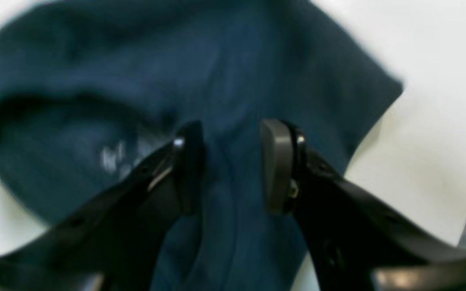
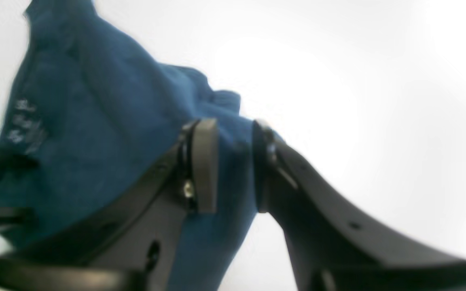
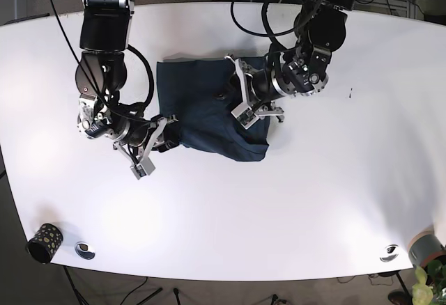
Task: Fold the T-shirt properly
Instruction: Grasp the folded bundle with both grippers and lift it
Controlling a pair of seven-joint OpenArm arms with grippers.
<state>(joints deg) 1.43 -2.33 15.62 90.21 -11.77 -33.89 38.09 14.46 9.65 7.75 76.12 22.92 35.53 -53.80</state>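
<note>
Left gripper (image 1: pixel 231 167): pads spread, cloth between them, apparently not pinched.
Right gripper (image 2: pixel 235 165): jaws apart, straddling a raised fold at the shirt's edge.
T-shirt (image 3: pixel 202 106): mid-table (image 3: pixel 313 200), bunched between both arms.
Progress: partly gathered, edges uneven; squaring and final folds remain, probably.

Base view: the right arm descends along the left of the frame, its wrist bent toward frame centre, with the right pincer (image 3: pixel 166 132) at mid-left. The left arm enters from the top right and curls down-left, placing the left pincer (image 3: pixel 233 90) just above centre. Wrist views: left pincer (image 1: pixel 233 165) jaws stand parted with cloth between them; right pincer (image 2: pixel 235 163) jaws likewise parted, fabric filling the gap. Both wrist views are blurred.
</note>
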